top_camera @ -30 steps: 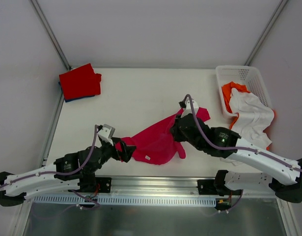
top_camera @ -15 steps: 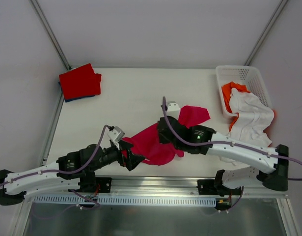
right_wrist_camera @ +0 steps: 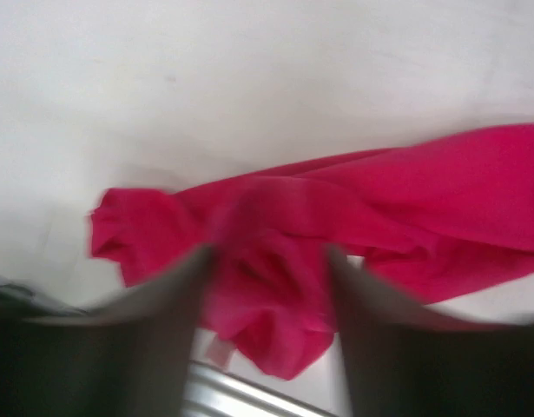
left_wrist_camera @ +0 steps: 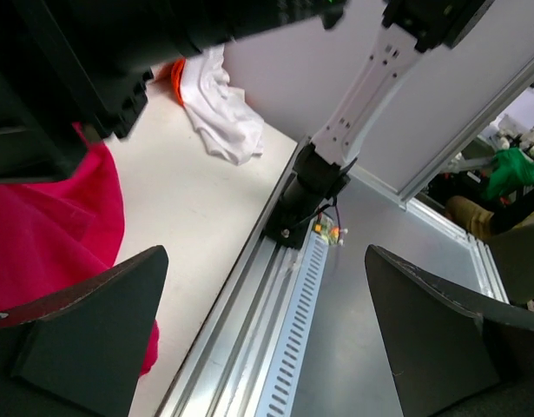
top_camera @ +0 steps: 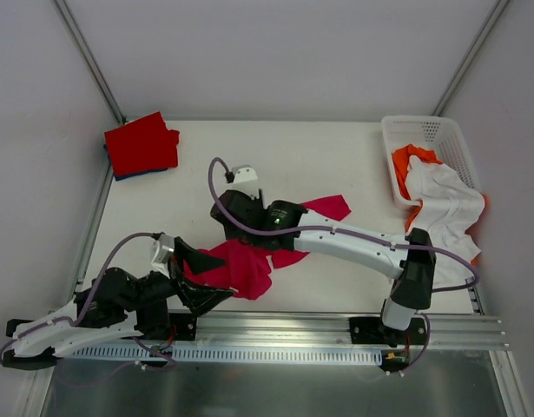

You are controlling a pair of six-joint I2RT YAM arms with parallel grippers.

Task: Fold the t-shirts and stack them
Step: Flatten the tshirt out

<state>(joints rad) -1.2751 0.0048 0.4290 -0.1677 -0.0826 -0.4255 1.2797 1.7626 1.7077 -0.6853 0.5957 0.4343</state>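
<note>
Since neither hand has hold of it, the pink shirt [top_camera: 245, 265] just lies bunched on the worktop [top_camera: 275, 148] near the front edge. One strip of it trails right, under the right arm.

The left hand [top_camera: 221, 276] has its fingers spread wide with nothing in them, tips right at the bunch's left side. The right hand [right_wrist_camera: 267, 254] hangs over the middle of the cloth, fingers apart. It looks empty, but the wrist view is blurred, so I hold that loosely.

The red shirt [top_camera: 141, 143] sits folded at the back left corner. The white shirt [top_camera: 440, 204] spills over the basket [top_camera: 414, 122] at far right, with the orange shirt [top_camera: 410, 159] inside.

My read on handling: it's light, limp and has no stiffness. It will sag wherever it's unsupported and drag along the worktop. Pinching the middle only lifts a lump. I'd take it at two edge points well apart, shoulders or hem corners, and pull it flat before any fold. I can't pick out the neck or hem in this heap, so the first grab is probably whatever outer edge shows.
</note>
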